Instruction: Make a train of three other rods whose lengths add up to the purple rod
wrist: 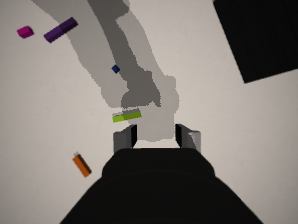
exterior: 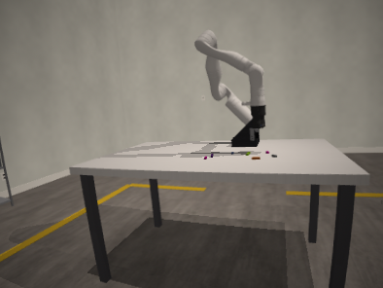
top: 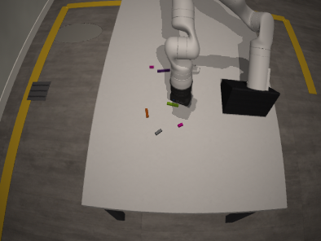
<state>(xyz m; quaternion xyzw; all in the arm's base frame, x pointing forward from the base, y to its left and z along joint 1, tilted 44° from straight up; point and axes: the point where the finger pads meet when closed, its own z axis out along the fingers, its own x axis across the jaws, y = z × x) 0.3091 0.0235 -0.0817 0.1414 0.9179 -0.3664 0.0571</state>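
Lime rod (top: 172,104) half under open hand (wrist: 156,136)

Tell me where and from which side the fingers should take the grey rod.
Grip the grey rod at its middle, coming straight down from above, fingers closing across its short width. It lies flat and alone, slanted on the table, so the open gripper would likely need to turn to square up with it. The nearest neighbour, a magenta rod, lies well apart.

White rounded tubular arm (top: 261,49), fine seam lines at joints, black wrist section, black pincer (wrist: 157,137) with grey fingers
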